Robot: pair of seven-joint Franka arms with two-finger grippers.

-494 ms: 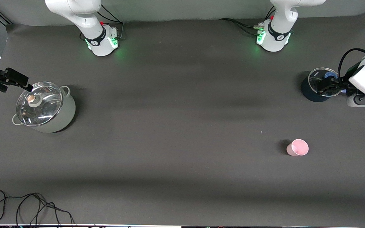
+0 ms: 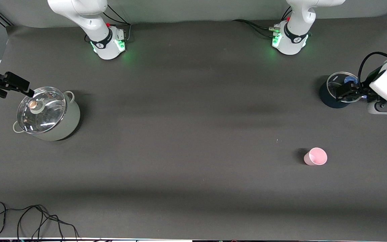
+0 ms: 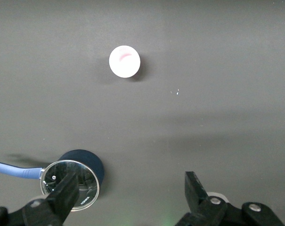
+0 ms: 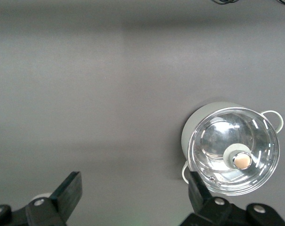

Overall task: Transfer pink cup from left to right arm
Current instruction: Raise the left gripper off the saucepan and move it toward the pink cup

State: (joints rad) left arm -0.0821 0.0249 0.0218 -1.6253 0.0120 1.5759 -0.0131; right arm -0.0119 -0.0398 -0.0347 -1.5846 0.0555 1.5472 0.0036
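The pink cup stands upright and alone on the dark table, toward the left arm's end and nearer the front camera than the dark blue pot. It also shows in the left wrist view. My left gripper is open and empty over the dark blue pot's glass lid; its jaws stand wide apart in the left wrist view. My right gripper is open and empty at the right arm's end, over the table beside the pale pot. It also shows in the right wrist view.
The dark blue pot has a glass lid and a blue handle. The pale pot has a glass lid with a knob. A black cable lies near the front edge at the right arm's end.
Both grippers have shifted only very slightly. The pink cup and both pots have not moved.
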